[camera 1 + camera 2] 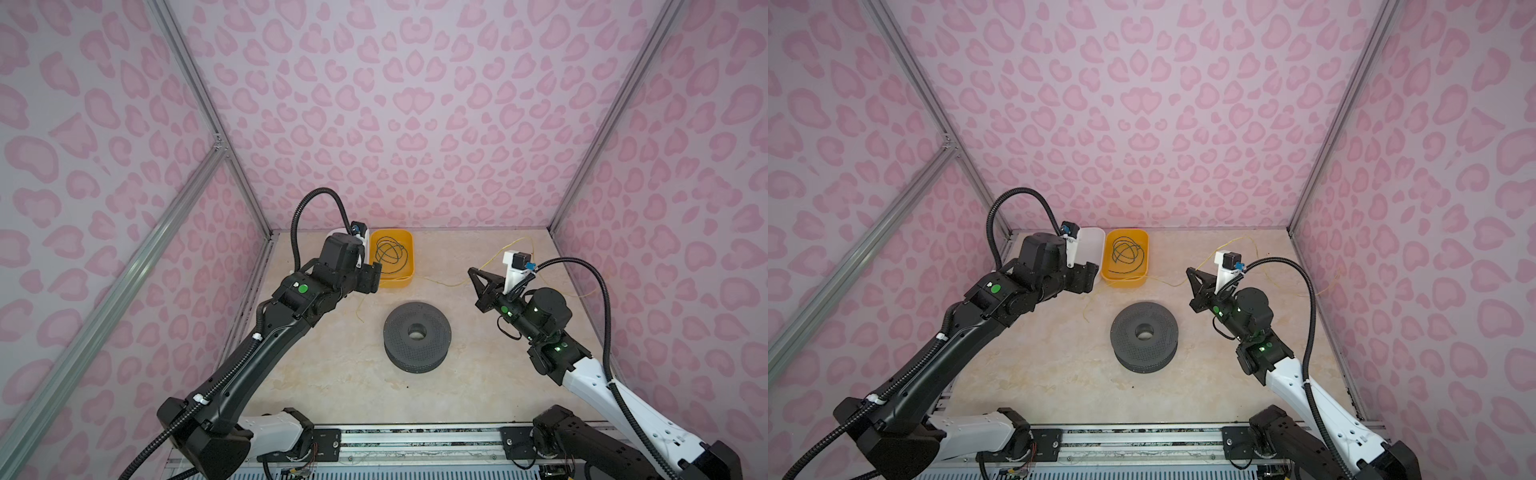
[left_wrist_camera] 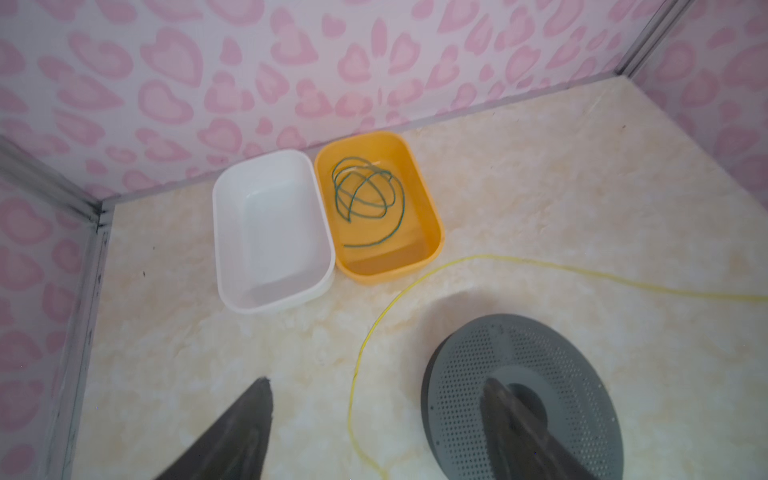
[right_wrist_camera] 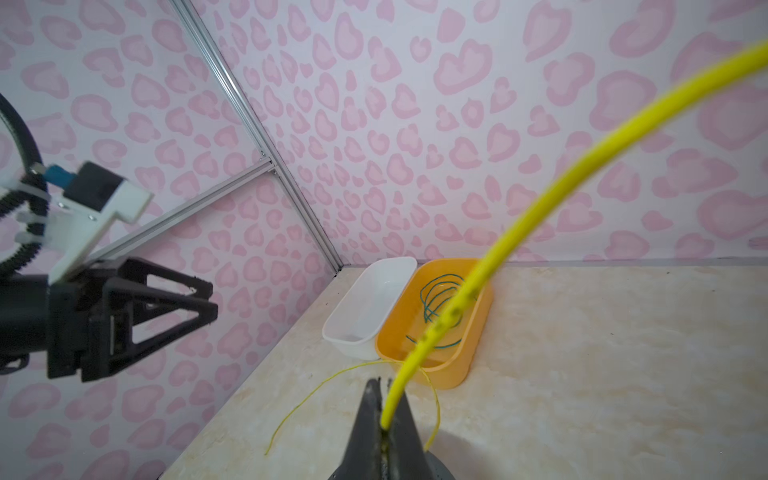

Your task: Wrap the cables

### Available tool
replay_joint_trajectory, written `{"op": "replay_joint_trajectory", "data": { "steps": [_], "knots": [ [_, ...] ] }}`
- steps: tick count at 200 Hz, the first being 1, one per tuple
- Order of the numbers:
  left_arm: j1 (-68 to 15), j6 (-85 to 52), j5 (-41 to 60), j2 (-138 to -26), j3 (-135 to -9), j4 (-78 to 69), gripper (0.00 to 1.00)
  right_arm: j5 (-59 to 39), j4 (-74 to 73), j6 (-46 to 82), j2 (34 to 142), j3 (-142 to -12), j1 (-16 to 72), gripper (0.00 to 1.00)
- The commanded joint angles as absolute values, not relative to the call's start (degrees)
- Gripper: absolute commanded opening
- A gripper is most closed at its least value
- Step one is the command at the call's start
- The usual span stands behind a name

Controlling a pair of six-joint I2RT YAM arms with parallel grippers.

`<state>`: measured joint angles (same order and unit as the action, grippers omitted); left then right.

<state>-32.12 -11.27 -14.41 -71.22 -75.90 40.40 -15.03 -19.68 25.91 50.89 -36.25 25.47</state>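
top views: overhead, facing down; wrist views: low, sharing orange bin

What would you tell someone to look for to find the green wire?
At the back of the beige table sit two tubs, side by side. The dark green cable lies in loose loops inside the yellow tub, next to the empty white tub. Unlike it, the yellow cable trails outside the tubs.

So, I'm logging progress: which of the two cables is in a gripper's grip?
The yellow cable, pinched in the shut right gripper. The green cable lies coiled, untouched, in the orange tub; the left gripper is open and empty.
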Motion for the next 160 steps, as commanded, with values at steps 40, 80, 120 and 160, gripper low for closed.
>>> {"op": "replay_joint_trajectory", "data": {
  "steps": [40,80,120,160],
  "knots": [
    [-26.9,-22.0,-10.7,-66.1,-62.7,38.7,0.81,-17.2,-14.3,23.9,46.6,-37.8,24.3,0.00],
    [-23.6,-25.3,-2.7,-65.1,-57.6,34.0,0.80,-17.7,-14.9,24.6,45.9,-37.8,24.2,0.00],
    [-21.3,-26.3,4.5,-67.5,-55.9,30.0,0.69,-17.4,-14.6,24.8,45.0,-38.0,24.1,0.00],
    [-20.7,-27.2,7.1,-68.9,-53.6,27.5,0.60,-17.5,-15.2,25.2,44.8,-37.9,24.2,0.00]
  ]
}}
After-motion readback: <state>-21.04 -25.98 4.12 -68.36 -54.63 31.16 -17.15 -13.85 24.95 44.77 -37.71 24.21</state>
